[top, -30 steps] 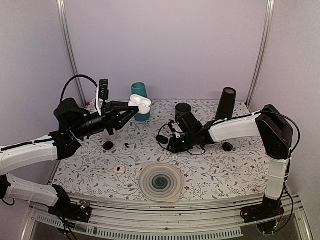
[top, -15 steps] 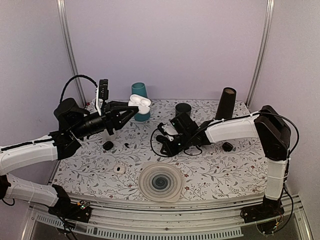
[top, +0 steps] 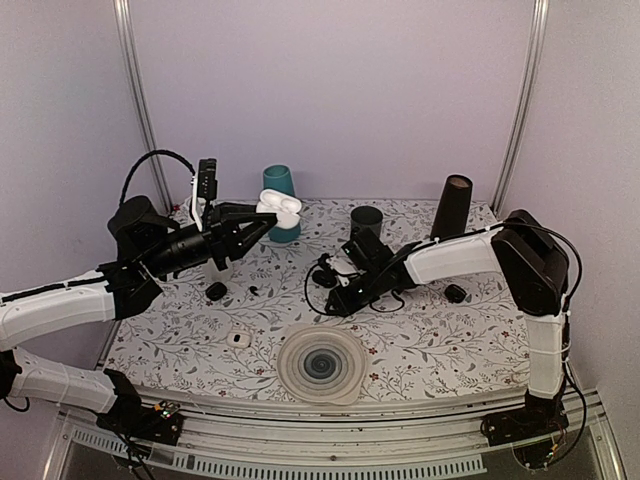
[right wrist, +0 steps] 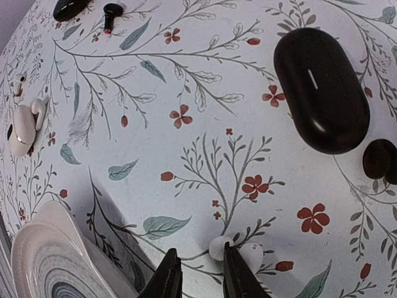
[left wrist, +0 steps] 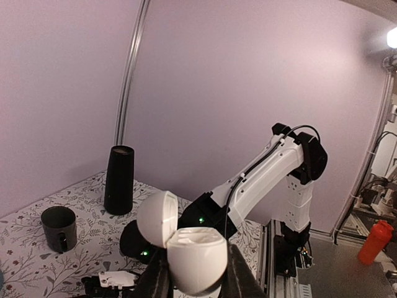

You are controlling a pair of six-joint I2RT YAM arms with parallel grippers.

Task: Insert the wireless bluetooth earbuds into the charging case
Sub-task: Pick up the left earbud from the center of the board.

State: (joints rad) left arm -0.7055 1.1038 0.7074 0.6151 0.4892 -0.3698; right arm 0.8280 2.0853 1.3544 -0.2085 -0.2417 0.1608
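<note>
My left gripper (top: 262,222) is shut on a white charging case (top: 280,207) and holds it high above the table. The case's lid is open and its sockets look empty; it shows at the lower middle of the left wrist view (left wrist: 195,257). My right gripper (top: 332,286) is low over the table, its jaws a little apart with nothing between them. A white earbud (right wrist: 248,253) lies on the cloth just outside the right finger (right wrist: 232,273), partly hidden by it. A small white case (right wrist: 25,127) lies further left and also shows in the top view (top: 237,339).
A closed black case (right wrist: 321,90) and a black earbud (right wrist: 378,160) lie near the right gripper. A small black case (top: 216,291) and black earbud (top: 256,290) lie left. A ribbed plate (top: 320,365), teal cup (top: 281,190), black mug (top: 366,218) and tall black cylinder (top: 451,207) stand around.
My right arm has swung a little to the left and brought its gripper down close to the table by the white earbud. The left arm and the case have not moved.
</note>
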